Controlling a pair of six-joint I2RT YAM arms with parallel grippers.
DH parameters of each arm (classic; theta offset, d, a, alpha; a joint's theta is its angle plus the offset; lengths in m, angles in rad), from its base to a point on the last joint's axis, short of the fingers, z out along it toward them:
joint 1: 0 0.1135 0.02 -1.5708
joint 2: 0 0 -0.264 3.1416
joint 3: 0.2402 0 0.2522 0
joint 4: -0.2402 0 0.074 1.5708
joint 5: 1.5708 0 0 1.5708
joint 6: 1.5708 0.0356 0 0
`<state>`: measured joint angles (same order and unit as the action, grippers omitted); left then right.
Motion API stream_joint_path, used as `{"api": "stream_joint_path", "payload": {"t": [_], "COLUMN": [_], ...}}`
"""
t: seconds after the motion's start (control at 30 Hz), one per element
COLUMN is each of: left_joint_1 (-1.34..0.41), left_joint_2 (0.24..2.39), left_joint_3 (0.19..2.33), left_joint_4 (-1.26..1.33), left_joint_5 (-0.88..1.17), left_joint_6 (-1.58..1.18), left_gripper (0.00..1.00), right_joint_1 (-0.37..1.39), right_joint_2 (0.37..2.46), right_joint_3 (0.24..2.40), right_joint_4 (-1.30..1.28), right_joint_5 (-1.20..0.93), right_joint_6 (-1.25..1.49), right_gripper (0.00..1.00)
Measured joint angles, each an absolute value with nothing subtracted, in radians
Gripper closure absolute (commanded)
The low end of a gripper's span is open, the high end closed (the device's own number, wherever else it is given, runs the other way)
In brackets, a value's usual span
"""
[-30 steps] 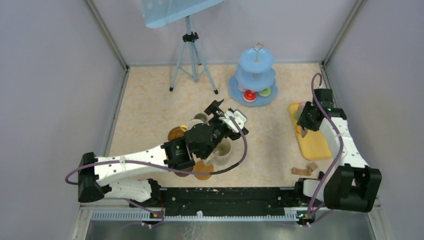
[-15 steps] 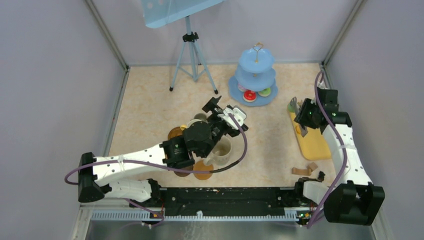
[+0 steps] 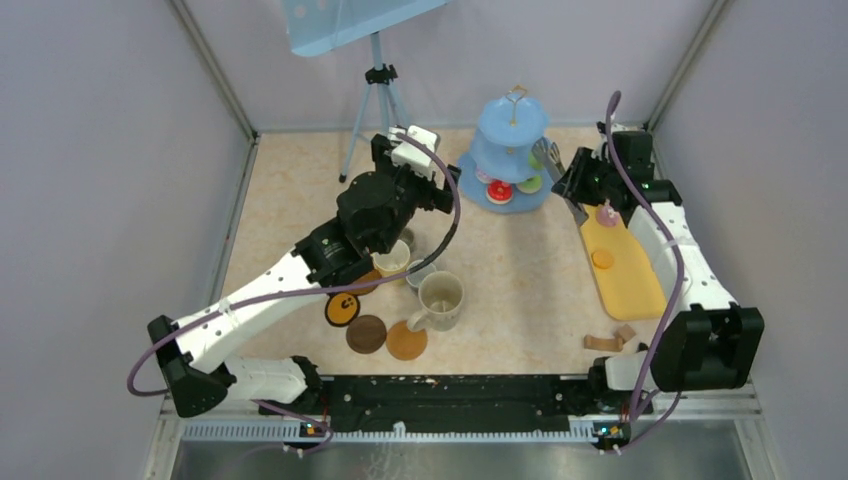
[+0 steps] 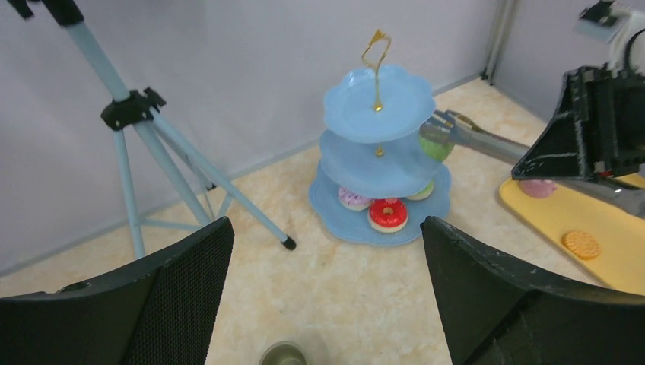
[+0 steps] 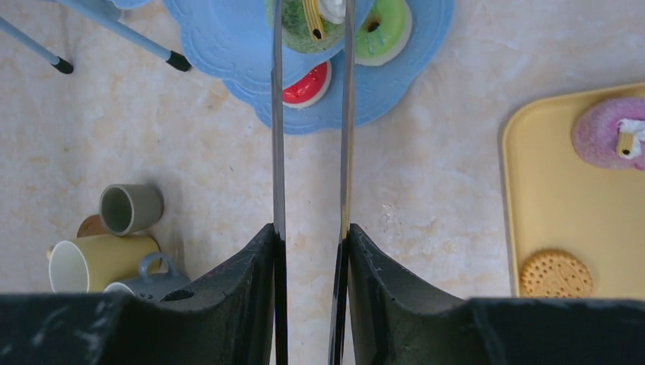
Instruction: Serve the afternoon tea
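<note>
A light-blue tripod stands near the table's far-left corner. A flat yellow tray lies along the right edge, carrying a pink cake and a round biscuit. The right gripper is clamped around metal tongs. Their tips pinch a green cake at the rim of the middle tier of the cake stand, crossing in front of its right side. The left gripper hangs released and empty, jaws spread wide, between tripod and stand.

The left arm covers part of the mugs near the table's middle. The yellow mug and grey mugs show best from the right wrist. Brown scraps by the tray's near end are too small to name.

The stand sits at the far edge, right of centre. It has three scalloped blue tiers and a gold loop handle, with a red doughnut, a pink one and a green one on the bottom tier. The cream mug stands upright beside brown coasters.
</note>
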<state>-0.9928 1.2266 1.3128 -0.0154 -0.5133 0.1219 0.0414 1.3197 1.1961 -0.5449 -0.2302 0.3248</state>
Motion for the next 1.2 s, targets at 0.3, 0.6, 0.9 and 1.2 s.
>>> {"api": "stream_joint_path", "payload": {"t": [0.3, 0.6, 0.9, 1.2], "left_joint_1": [-0.926, -0.925, -0.925, -0.925], "left_joint_2": [1.229, 1.201, 1.186, 1.175], "left_joint_3": [1.153, 1.069, 1.064, 1.064], "left_joint_4": [-0.039, -0.001, 0.019, 0.022], "left_joint_5": [-0.460, -0.461, -0.454, -0.451], "left_joint_6": [0.058, 0.075, 0.078, 0.077], "left_gripper": [0.01, 0.01, 0.01, 0.01], "right_joint_1": [0.084, 0.099, 0.102, 0.103], "right_joint_2": [1.454, 1.549, 1.624, 1.694], "right_joint_3": [1.298, 1.362, 1.437, 1.495], "right_joint_4": [-0.512, -0.500, -0.487, -0.476], "right_joint_5": [-0.228, -0.187, -0.154, -0.143], "right_joint_6": [0.334, 0.333, 0.333, 0.339], "right_gripper": [0.83, 0.83, 0.79, 0.74]}}
